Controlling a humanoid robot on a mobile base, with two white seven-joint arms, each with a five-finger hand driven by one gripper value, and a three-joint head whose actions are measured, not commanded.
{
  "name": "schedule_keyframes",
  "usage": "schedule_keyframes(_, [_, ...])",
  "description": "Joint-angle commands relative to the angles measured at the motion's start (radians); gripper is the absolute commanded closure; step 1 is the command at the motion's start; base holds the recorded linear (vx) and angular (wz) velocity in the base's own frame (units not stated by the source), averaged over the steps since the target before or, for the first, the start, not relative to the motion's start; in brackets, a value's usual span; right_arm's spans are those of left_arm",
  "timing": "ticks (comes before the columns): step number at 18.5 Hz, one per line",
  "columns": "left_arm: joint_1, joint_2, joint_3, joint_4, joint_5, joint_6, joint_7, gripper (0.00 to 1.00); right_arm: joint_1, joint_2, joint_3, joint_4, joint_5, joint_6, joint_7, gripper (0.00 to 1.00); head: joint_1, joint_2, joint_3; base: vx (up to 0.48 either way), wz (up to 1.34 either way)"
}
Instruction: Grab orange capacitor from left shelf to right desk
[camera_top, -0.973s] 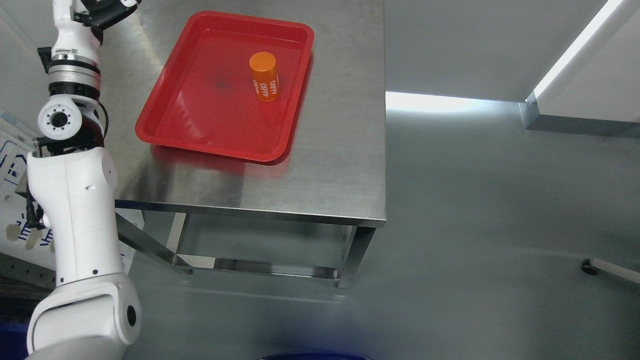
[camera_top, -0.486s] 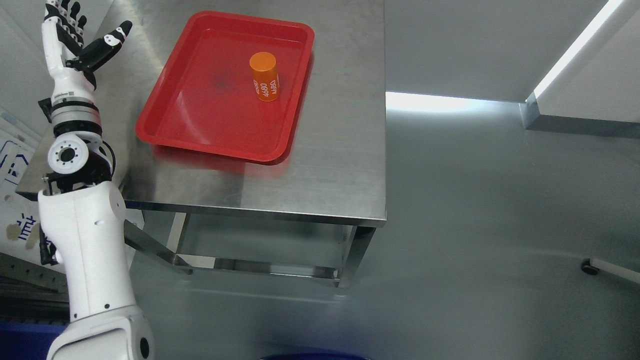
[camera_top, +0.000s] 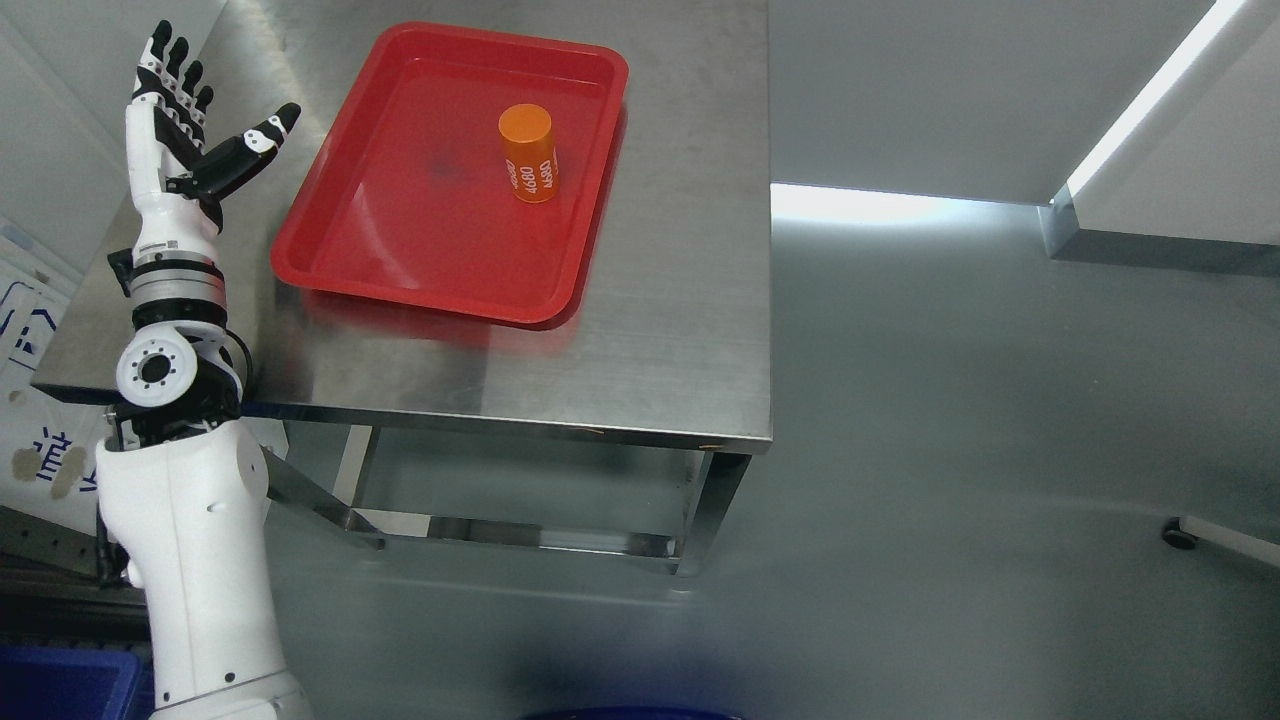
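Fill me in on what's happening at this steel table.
An orange cylindrical capacitor stands upright in a red plastic tray on the stainless steel table. The robot's left hand is raised beside the tray's left edge, fingers spread, holding nothing and clear of the capacitor. The right arm is out of view.

The left arm rises from the lower left, its left hand upright, fingers spread, thumb angled rightward.
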Motion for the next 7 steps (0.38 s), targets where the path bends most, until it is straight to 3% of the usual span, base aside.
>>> schedule_keyframes(1, [0.047, -0.007, -0.022, -0.099, -0.022, 0.011, -0.006, 0.00, 0.014, -0.017, -0.011, -0.034, 0.000, 0.002, 0.003, 0.00, 0.0000, 0.000, 0.000, 0.000, 0.00])
schedule_keyframes(7, [0.087, 0.005, -0.037, -0.127, -0.027, 0.016, -0.006, 0.00, 0.014, -0.017, -0.011, -0.034, 0.000, 0.002, 0.003, 0.00, 0.0000, 0.000, 0.000, 0.000, 0.00])
